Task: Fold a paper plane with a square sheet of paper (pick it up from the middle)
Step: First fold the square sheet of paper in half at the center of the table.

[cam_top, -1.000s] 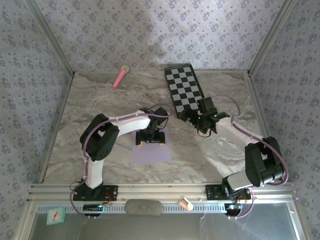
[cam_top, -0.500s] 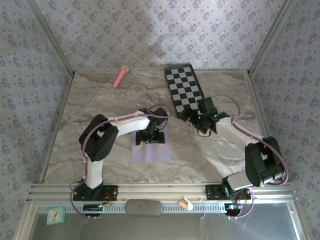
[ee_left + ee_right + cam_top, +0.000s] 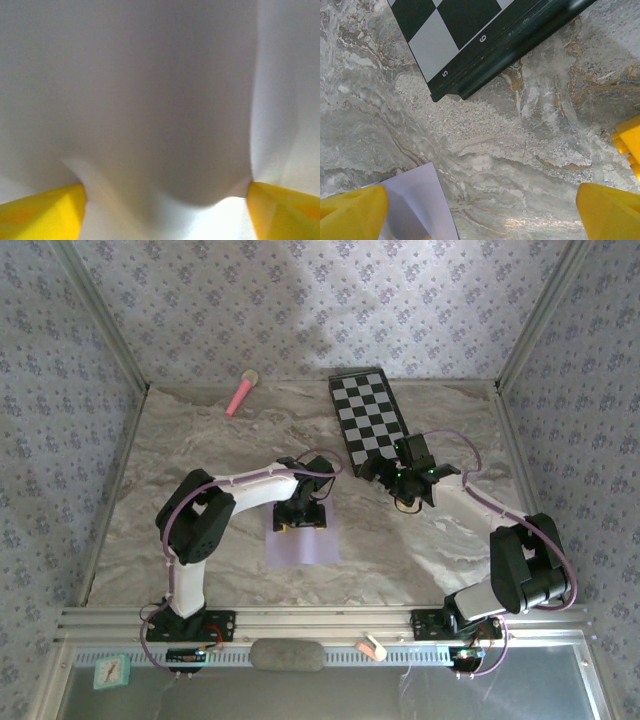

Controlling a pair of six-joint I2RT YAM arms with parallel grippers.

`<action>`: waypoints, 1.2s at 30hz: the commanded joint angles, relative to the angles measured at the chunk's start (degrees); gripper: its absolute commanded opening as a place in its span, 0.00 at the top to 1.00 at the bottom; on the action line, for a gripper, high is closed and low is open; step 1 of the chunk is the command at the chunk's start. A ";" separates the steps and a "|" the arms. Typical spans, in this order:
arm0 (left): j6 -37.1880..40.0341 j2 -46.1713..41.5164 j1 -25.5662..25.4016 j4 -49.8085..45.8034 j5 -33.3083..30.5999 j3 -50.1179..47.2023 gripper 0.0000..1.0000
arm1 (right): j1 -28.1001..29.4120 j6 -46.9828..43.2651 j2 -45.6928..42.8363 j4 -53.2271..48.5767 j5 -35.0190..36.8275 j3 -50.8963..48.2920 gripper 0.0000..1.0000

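The square sheet of paper (image 3: 302, 540) is lying flat on the marbled surface (image 3: 200, 460), near the middle and toward the near edge. I'm seeing no fold in it, so the plane itself looks not yet begun.

The left end effector (image 3: 302, 521) is sitting on the far half of the sheet. From its wrist, the yellow fingers (image 3: 40, 212) are standing wide apart with the paper (image 3: 160, 100) puckering up between them, not yet pinched. I'd judge this to be the opening pick-up from the middle.

The right end effector (image 3: 392, 483) is hovering empty with jaws wide, just near of the checkered board (image 3: 368, 420). The lifting, every crease and the final dart shape are all remaining.
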 commanded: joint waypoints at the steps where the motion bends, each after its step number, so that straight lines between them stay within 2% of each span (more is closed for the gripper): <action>1: 0.06 -2.03 -0.33 -0.19 -0.58 -1.37 0.29 | -0.28 0.92 -0.30 0.20 -0.63 -0.36 0.02; 5: 0.91 -7.18 0.43 3.72 0.76 -2.39 0.50 | -0.46 0.84 -1.09 1.74 -1.53 -0.93 0.02; 10: 2.59 -14.55 3.56 13.18 9.49 -5.61 0.66 | -0.62 -0.07 -2.72 5.51 -3.99 -2.36 0.04; 15: 2.37 -18.98 7.48 25.01 20.59 -10.01 0.70 | -0.41 -1.50 -3.95 11.02 -9.12 -4.21 0.05; 19: 2.23 -18.34 9.49 30.79 25.40 -12.10 0.73 | 0.08 -1.98 -2.71 16.15 -16.62 -5.30 0.07; 22: 3.47 -16.63 10.46 32.42 26.29 -13.00 0.74 | 0.67 -2.25 -0.57 16.75 -19.38 -5.48 0.15; 26: 5.14 -14.13 11.70 33.10 25.77 -14.35 0.77 | 2.17 -3.22 3.06 16.33 -22.30 -4.48 0.34; 32: 7.05 -11.78 12.50 33.05 23.92 -16.46 0.79 | 6.06 -5.38 9.23 13.15 -22.02 -1.01 0.56; 36: 7.81 -11.07 12.62 32.50 22.59 -17.47 0.79 | 8.72 -6.96 13.67 10.47 -20.29 2.24 0.65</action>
